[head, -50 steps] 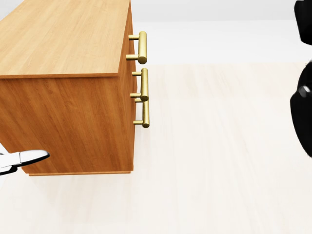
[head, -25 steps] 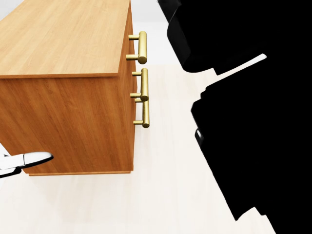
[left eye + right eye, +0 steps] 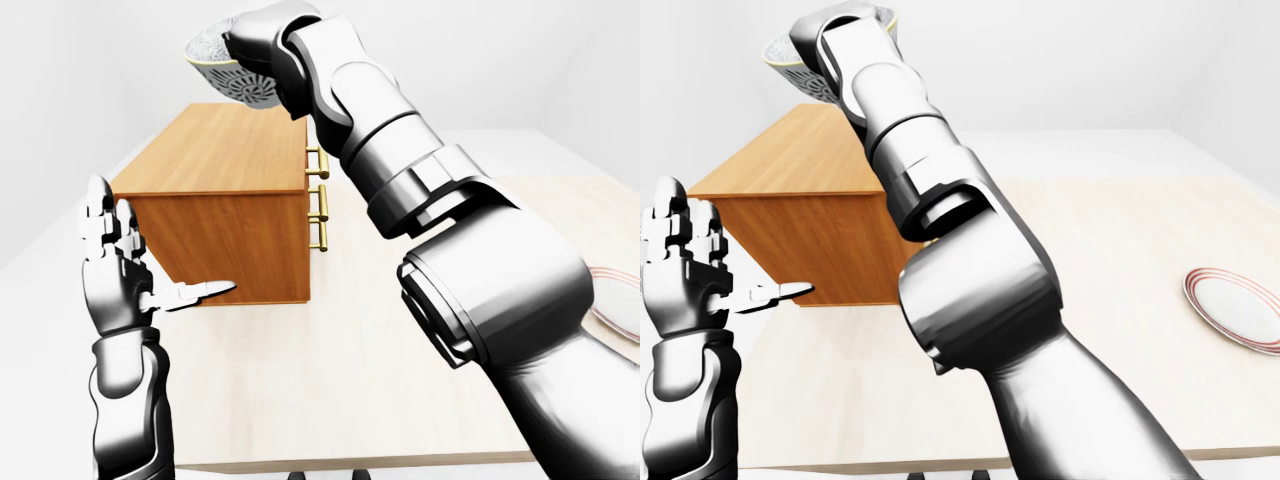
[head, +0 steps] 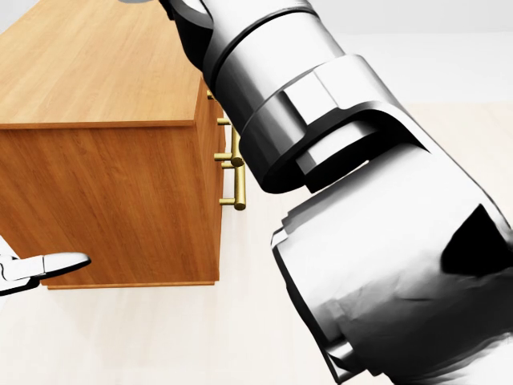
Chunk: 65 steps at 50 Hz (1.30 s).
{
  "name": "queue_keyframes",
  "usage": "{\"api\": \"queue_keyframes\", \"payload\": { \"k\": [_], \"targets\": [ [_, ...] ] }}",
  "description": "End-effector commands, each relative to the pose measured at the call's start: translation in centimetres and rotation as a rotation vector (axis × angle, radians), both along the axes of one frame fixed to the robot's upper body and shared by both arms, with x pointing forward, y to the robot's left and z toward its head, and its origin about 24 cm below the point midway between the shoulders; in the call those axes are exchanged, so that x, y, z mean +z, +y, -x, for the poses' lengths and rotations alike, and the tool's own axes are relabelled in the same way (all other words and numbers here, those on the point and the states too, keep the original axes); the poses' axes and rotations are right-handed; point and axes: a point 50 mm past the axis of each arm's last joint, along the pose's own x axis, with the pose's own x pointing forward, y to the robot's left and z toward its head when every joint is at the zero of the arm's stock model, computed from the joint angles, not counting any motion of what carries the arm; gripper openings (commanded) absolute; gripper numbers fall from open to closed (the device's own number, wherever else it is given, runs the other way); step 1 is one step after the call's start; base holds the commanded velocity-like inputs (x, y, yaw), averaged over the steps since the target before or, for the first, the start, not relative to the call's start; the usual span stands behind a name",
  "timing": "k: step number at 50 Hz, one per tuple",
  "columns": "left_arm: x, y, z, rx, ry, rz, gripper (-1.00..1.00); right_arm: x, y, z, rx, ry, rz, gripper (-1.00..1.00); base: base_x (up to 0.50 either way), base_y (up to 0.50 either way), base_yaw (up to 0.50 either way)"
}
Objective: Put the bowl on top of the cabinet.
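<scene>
**Patterned bowl aloft over the cabinet, rim grip by the right hand**

Pale bowl (image 3: 218, 62) with grey patterning and a thin yellowish rim line; sits at the top of both eye views, well above the cabinet (image 3: 235, 150) and not touching it; in the picture it hangs over the far end of the wooden top, true depth hard to judge.

Right hand (image 3: 268, 38) is closed round the bowl's right side, near the rim; exact finger placement hidden behind the wrist and forearm; bowl looks tilted, not level.

Left hand (image 3: 115, 262) is raised at near left, fingers spread, thumb pointing toward the cabinet's near face; holds nothing; apart from the wood.

Handling, as a judgement:
- reads as rigid, ceramic-like; no give under the fingers, so the grip depends on friction alone
- likely light, and one hand looks enough; glazed-looking surface could be slick
- probably brittle; set down gently, base first
- rim pinch is the sensible hold; it leaves the base free to land flat
- level the bowl before release; if tilted, it may rock or roll

Cabinet top is flat bare wood, with room to land; brass handles (image 3: 322, 215) on the right face are out of the way; red-rimmed plate (image 3: 1232, 305) at far right on the table (image 3: 350, 390) is not involved.
</scene>
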Motion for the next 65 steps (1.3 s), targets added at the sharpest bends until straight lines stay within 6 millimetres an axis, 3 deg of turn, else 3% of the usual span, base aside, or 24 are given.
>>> {"api": "queue_keyframes", "payload": {
  "k": [1, 6, 16, 46, 47, 48, 49, 51, 52, 53, 54, 62, 65],
  "targets": [
    [-0.1, -0.2, 0.0, -0.043, -0.005, 0.04, 1.0, -2.4, 0.3, -0.6, 0.013, 0.041, -0.028, -1.0, 0.0, 0.0, 0.0],
    [0.1, -0.1, 0.1, -0.042, -0.016, 0.039, 1.0, -3.9, 1.0, -0.7, 0.036, 0.066, -0.025, -1.0, 0.0, 0.0, 0.0],
    [0.4, -0.1, 0.1, -0.044, -0.027, 0.038, 1.0, -5.1, 1.2, -0.8, 0.045, 0.085, -0.02, -1.0, 0.0, 0.0, 0.0],
    [0.0, -0.2, 0.1, -0.047, -0.011, 0.042, 1.0, -5.4, 1.9, -0.5, 0.085, 0.079, -0.045, -1.0, 0.0, 0.0, 0.0],
    [0.0, -0.2, 0.1, -0.047, -0.012, 0.042, 1.0, -5.4, 1.9, -0.5, 0.087, 0.078, -0.047, -0.91, 0.0, 0.0, 0.0],
    [0.0, -0.2, 0.1, -0.047, -0.013, 0.042, 1.0, -5.4, 2.0, -0.5, 0.088, 0.079, -0.05, -0.44, 0.0, 0.0, 0.0],
    [0.0, -0.3, 0.1, -0.047, -0.013, 0.042, 1.0, -5.7, 2.0, -0.5, 0.09, 0.082, -0.048, 0.25, 0.0, 0.0, 0.0],
    [0.0, -0.3, 0.1, -0.047, -0.012, 0.043, 1.0, -5.9, 2.1, -0.5, 0.093, 0.082, -0.046, 0.25, 0.0, 0.0, 0.0],
    [0.0, -0.3, 0.1, -0.048, -0.01, 0.043, 1.0, -5.9, 2.1, -0.5, 0.091, 0.084, -0.044, 0.46, 0.0, 0.0, 0.0],
    [0.0, -0.3, 0.1, -0.048, -0.01, 0.043, 1.0, -5.9, 2.1, -0.5, 0.091, 0.084, -0.044, 0.46, 0.0, 0.0, 0.0],
    [0.0, -0.2, 0.1, -0.047, -0.012, 0.043, 1.0, -5.9, 2.1, -0.5, 0.091, 0.084, -0.045, 0.95, 0.0, 0.0, 0.0],
    [-0.2, -0.4, 0.0, -0.049, -0.005, 0.043, 1.0, -5.6, 2.0, -0.5, 0.093, 0.077, -0.06, 1.0, 0.0, 0.0, 0.0],
    [-0.1, -0.4, 0.0, -0.049, -0.006, 0.043, 1.0, -4.5, 2.3, -0.1, 0.107, 0.057, -0.077, 1.0, 0.0, 0.0, 0.0]
  ]
}}
